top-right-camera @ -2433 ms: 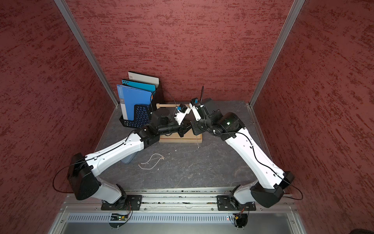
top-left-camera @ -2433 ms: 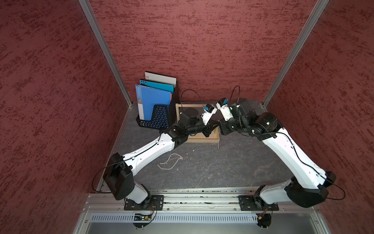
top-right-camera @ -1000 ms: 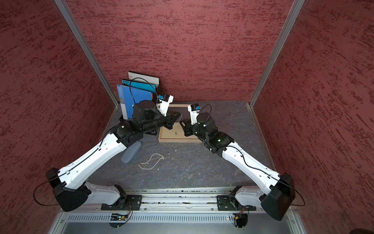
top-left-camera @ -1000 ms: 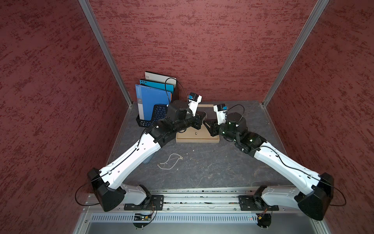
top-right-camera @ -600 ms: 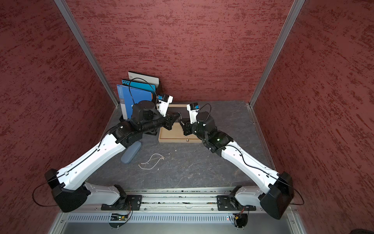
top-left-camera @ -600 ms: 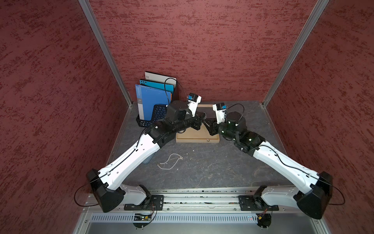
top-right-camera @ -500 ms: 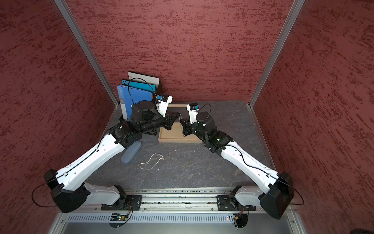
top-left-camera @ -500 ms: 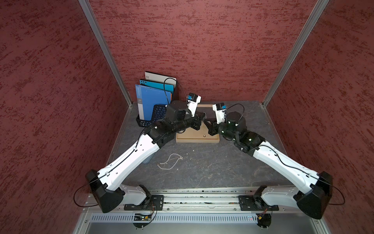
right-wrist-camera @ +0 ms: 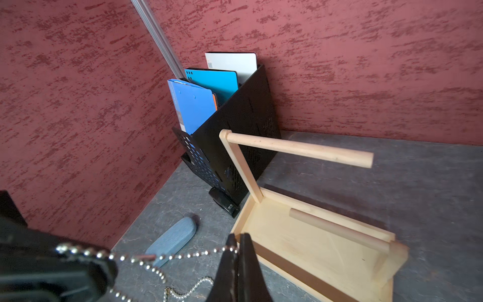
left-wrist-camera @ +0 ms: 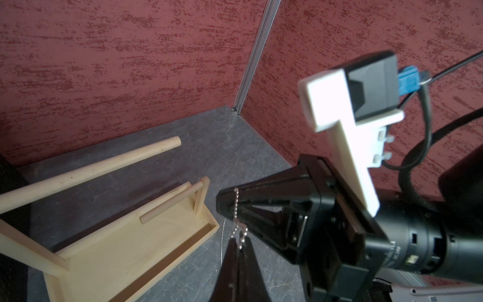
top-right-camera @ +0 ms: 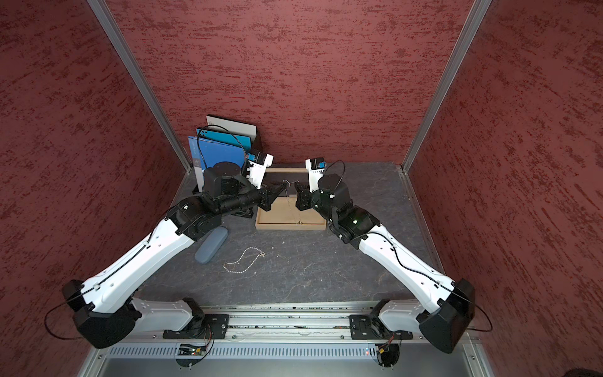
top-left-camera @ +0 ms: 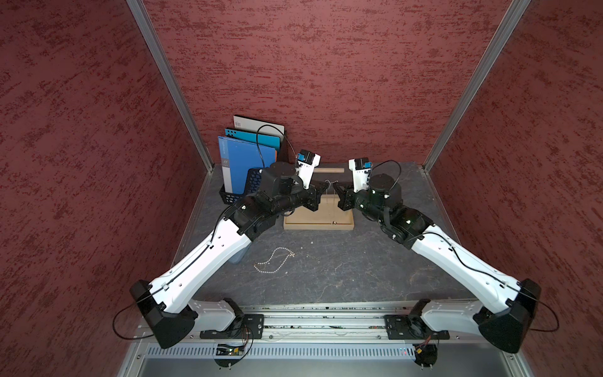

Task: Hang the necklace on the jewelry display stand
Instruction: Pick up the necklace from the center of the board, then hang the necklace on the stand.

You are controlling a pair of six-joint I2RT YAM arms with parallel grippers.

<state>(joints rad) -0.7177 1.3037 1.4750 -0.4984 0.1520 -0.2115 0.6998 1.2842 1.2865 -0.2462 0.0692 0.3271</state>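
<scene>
Necklace (right-wrist-camera: 180, 257) is pinched between closed left hand (top-left-camera: 323, 188) and right hand (top-left-camera: 335, 189). Loop should be kept spread and slid over the crossbar (right-wrist-camera: 300, 150) free end.

I count two necklaces: a raised necklace (top-right-camera: 290, 181) and a loose necklace (top-right-camera: 243, 260) on the near table (top-left-camera: 326, 271). Two grippers: left gripper (top-right-camera: 285, 185), right gripper (top-right-camera: 296, 186). One jewelry display stand (top-left-camera: 318, 226). One file rack (right-wrist-camera: 235, 136) with three folders that I can tell: blue folder (top-left-camera: 243, 160), teal folder (top-left-camera: 253, 138), white folder (top-left-camera: 257, 124). One glasses case (top-right-camera: 211, 244)
</scene>
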